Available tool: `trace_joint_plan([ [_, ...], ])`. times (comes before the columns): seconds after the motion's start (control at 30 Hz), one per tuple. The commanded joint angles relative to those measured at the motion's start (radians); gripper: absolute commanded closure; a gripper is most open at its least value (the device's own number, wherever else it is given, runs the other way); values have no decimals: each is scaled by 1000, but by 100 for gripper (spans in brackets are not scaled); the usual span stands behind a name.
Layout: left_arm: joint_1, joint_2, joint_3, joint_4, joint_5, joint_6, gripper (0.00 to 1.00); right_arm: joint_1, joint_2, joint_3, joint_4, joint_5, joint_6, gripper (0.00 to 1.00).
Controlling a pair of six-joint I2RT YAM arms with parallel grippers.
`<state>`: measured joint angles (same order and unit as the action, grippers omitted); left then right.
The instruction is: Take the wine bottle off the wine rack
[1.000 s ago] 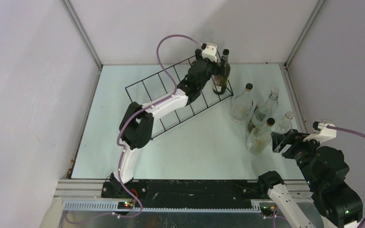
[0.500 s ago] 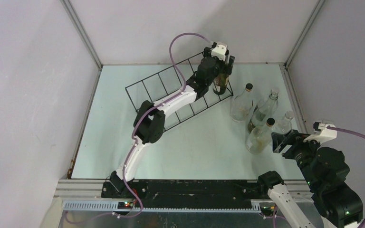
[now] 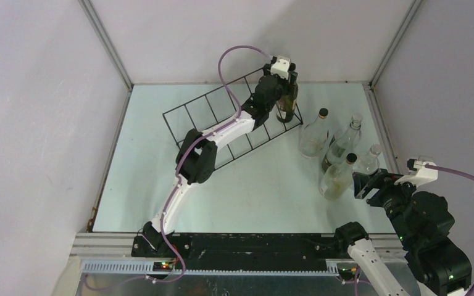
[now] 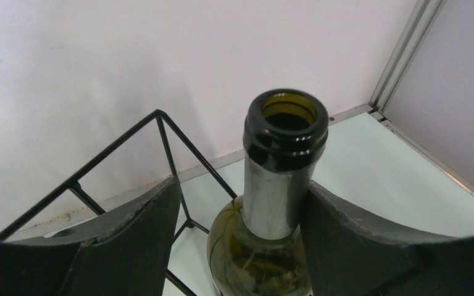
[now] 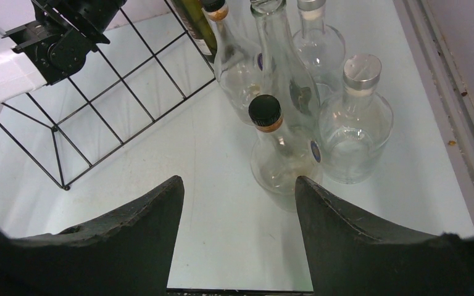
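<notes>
The wine bottle [image 3: 288, 103], dark olive glass with an open mouth, stands upright in the far right end compartment of the black wire wine rack [image 3: 188, 114]. My left gripper [image 3: 286, 81] is open, with its jaws on either side of the bottle's neck. In the left wrist view the neck [image 4: 282, 185] sits against the right finger [image 4: 345, 240], with a gap to the left finger [image 4: 129, 240]; rack wires [image 4: 166, 139] show behind. My right gripper [image 3: 361, 184] is open and empty near the table's right front, and also shows in its wrist view [image 5: 239, 182].
Several clear glass bottles stand in a cluster right of the rack: a black-capped one [image 3: 315, 135], a tall one [image 3: 344, 145], a cork-topped one [image 3: 338, 177] just ahead of the right gripper, and a squat one [image 3: 370, 159]. The enclosure walls are close behind the rack.
My left arm has reached further to the right and back, bringing its open jaws from beside the bottle's neck to around it. The right arm has not moved.
</notes>
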<state>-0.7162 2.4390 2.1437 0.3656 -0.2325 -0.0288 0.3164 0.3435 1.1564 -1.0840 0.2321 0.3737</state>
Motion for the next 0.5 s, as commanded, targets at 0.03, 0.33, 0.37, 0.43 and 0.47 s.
trace_joint_plan([
  [0.03, 10, 10, 80, 66, 15, -16, 28, -2, 6, -3, 0, 2, -14, 30],
  [0.33, 9, 45, 142, 62, 56, -10, 36, -2, 25, -2, -1, -14, -29, 30],
  [0.37, 11, 48, 143, 62, 58, -10, 37, -3, 25, -2, -1, -14, -29, 30],
  [0.43, 16, 53, 150, 64, 74, -11, 40, -2, 26, -2, -1, -15, -29, 30],
  [0.47, 17, 55, 154, 62, 82, -11, 41, -3, 26, -2, -1, -15, -31, 30],
])
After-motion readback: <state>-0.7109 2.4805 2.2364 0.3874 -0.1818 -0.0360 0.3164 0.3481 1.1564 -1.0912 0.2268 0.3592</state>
